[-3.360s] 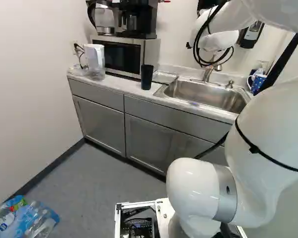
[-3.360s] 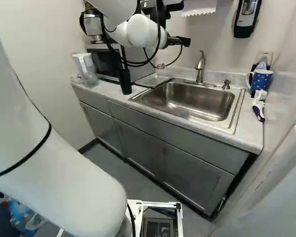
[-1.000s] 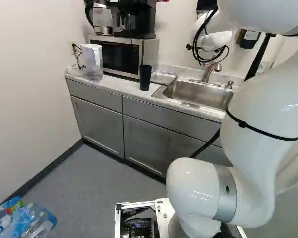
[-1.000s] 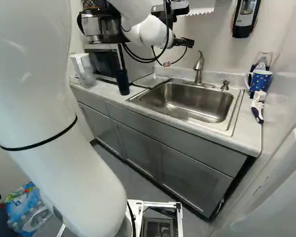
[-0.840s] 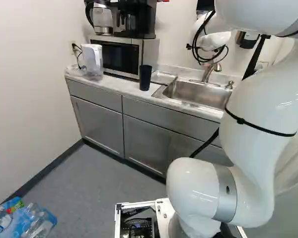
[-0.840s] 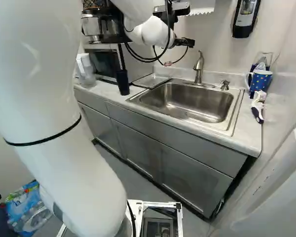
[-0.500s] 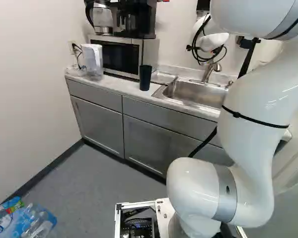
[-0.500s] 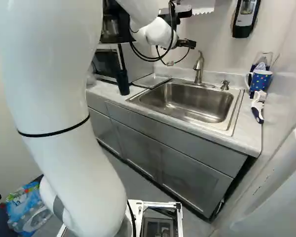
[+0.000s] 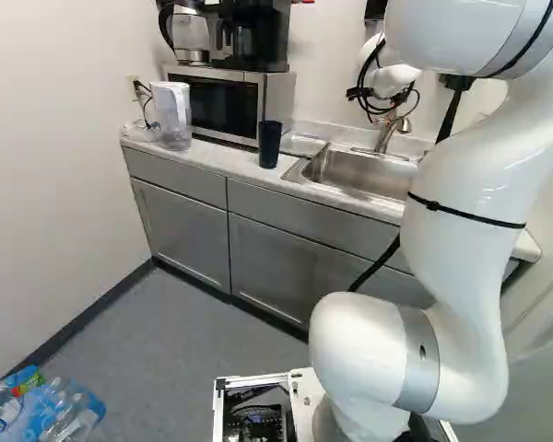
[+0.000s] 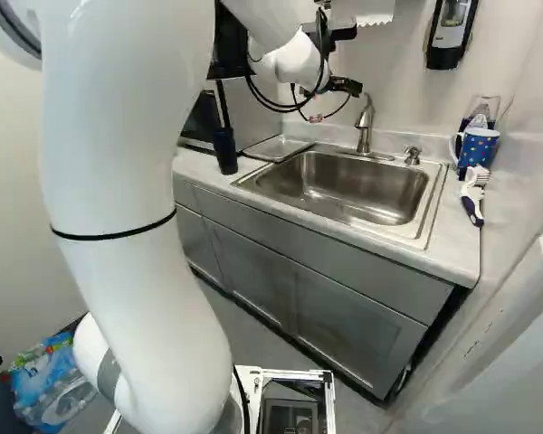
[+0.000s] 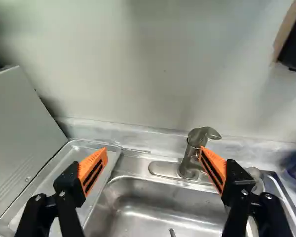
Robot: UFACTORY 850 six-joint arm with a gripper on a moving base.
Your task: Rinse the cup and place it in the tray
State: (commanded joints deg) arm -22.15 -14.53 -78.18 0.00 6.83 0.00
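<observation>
Reference: clock hours in the right base view, from the middle of the sink.
Cup: dark, upright on the table, between nine and ten o'clock, just beside the tray.
Tray: shallow, ten o'clock, by the sink's edge.
Pincer: released, fingers spread; twelve o'clock.
Faucet: between twelve and one; beyond the fingertips in the wrist view.
Mug: blue, dotted, between two and three.

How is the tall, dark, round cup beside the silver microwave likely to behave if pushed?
The cup might tip if pushed near its rim, since it stands taller than wide. Its round wall suggests it could roll once down. Its straight sides look stiff, though the material is unclear.
</observation>
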